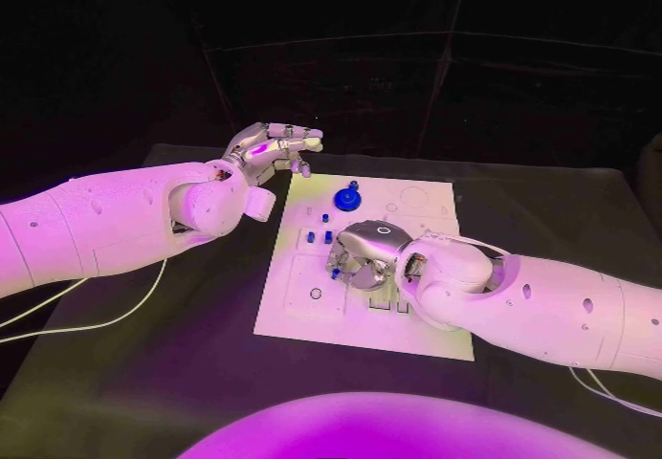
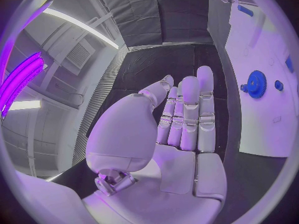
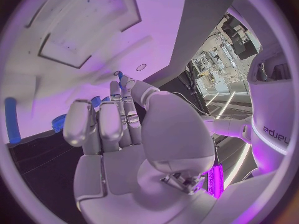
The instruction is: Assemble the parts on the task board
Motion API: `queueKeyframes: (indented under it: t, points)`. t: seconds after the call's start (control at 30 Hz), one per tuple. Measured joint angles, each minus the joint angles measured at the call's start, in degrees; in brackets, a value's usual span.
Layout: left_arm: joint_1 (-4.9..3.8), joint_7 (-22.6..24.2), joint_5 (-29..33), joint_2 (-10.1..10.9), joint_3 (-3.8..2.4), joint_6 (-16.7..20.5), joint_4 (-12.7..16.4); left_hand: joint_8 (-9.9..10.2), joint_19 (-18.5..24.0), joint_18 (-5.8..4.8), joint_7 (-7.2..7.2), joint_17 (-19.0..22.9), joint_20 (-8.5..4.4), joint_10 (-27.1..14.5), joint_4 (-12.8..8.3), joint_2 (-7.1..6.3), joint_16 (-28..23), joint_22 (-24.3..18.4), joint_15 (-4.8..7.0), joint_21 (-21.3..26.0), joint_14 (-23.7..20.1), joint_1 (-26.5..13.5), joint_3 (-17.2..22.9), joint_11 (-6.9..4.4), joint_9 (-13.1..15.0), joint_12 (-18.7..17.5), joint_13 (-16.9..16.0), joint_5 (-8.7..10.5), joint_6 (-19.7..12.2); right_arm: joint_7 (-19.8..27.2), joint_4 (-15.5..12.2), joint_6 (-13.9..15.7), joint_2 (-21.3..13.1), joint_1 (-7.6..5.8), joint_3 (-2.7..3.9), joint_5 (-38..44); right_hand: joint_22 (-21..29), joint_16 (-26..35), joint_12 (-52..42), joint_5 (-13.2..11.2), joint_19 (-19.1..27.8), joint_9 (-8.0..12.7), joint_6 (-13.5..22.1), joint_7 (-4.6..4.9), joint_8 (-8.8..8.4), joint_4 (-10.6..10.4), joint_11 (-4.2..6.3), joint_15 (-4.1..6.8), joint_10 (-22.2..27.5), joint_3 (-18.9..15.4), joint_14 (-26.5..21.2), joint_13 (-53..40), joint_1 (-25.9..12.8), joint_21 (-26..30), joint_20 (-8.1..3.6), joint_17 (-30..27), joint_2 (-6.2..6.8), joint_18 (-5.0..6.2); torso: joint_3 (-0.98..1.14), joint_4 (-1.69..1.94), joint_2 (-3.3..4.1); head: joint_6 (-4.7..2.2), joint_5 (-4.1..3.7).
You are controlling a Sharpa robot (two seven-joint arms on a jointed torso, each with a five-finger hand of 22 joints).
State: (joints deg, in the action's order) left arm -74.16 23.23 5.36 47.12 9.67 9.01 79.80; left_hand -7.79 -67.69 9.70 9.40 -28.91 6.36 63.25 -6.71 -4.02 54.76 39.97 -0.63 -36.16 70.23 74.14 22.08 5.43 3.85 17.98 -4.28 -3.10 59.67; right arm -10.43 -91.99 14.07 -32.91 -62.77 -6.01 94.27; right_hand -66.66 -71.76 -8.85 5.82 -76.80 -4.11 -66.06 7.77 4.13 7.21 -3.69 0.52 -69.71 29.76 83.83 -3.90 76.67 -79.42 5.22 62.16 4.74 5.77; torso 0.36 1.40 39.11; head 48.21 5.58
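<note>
Task board (image 1: 414, 320): white plate, flat on the black worktop (image 1: 165, 373), mid-table.

Blue gear (image 1: 348, 199): near the far edge of the board, a small blue peg (image 1: 353, 184) just beyond it. Also seen from the left wrist (image 2: 255, 83), with a small blue knob (image 2: 278, 85) just beside it.

Small blue pins (image 1: 319, 235): standing close together near the board's middle, next to the right hand. Count: three or so visible; exact number cannot be told, some likely hidden under the hand.

Count otherwise: one board, one gear.

Handling, judged: parts look like rigid moulded plastic, light, smooth, small. Likely slippery under metal fingers; fingertip pinch needed. Gear best taken by the toothed rim or the central hub; pins by the upper shaft, kept upright. Board thin and light, liable to slide if pushed sideways.

Left hand (image 1: 269, 145): raised beyond the board's far left corner, fingers straight and together in the wrist view (image 2: 187, 119), holding nothing.

Right hand (image 1: 362, 254): low over the board's middle, fingers (image 3: 99, 124) curled in, tips and thumb at a small blue piece; whether anything is pinched cannot be told.
</note>
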Motion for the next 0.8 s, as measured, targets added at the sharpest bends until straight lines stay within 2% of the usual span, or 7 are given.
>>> queueKeyframes:
  t: [0.43,0.8]
  points:
    - [0.00,0.0,0.0,0.0,0.00,-0.2,-0.1,0.0,0.0,0.00,0.00,0.0,0.00,0.0,0.0,0.00,0.0,0.0,0.00,0.0,0.0,0.0,0.0,0.00,0.0,0.0,0.0,0.00,0.0,0.0,0.2,-0.1,-0.3,0.10,0.00,0.4,0.0,0.0,0.0,0.0,0.0,0.0,0.0,-0.02,-0.03,0.0,0.00,0.00,0.0,0.0,0.0,0.0,0.0,0.0,0.00,0.0,0.00,0.00,-0.01,-0.03,-0.05,0.34,0.20]
    - [0.00,0.0,0.0,0.0,0.00,-0.4,-0.2,0.0,0.0,0.00,0.00,0.1,0.00,-0.2,-0.2,0.00,0.0,-0.1,0.00,0.0,0.0,0.0,-0.2,-0.20,0.0,0.0,0.0,0.00,0.0,-0.1,0.1,-0.1,-0.4,0.12,-0.01,0.7,0.0,0.0,0.0,0.0,0.0,0.1,0.0,-0.04,-0.03,0.0,0.00,0.00,0.0,0.0,0.0,0.0,0.0,0.0,0.00,-0.2,0.00,0.00,-0.02,-0.09,-0.08,0.30,0.18]
